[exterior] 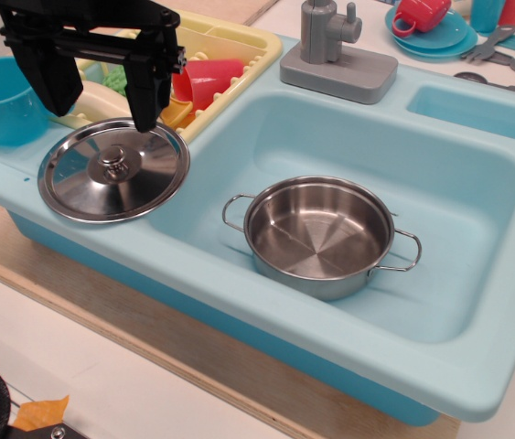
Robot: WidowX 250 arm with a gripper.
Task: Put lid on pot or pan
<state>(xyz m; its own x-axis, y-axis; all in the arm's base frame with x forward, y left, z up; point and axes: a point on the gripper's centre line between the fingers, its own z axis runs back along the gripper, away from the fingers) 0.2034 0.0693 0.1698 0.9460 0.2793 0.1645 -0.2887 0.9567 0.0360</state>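
The lid (113, 171) is a shiny steel disc with a small central knob. It lies flat on the left ledge of the light blue toy sink (440, 302), its right edge just over the basin rim. The pot (319, 236) is a shallow steel pot with two wire loop handles. It stands upright and empty in the basin, right of the lid. My black gripper (100, 101) hangs above the lid's far edge with its two fingers spread wide, open and empty, apart from the lid.
A blue plastic cup (1, 99) stands at the sink's left corner. A yellow dish rack (225, 46) with a red cup (207, 80) sits behind the lid. A grey faucet (335, 50) stands at the back. Toy dishes (435, 27) lie at the top right.
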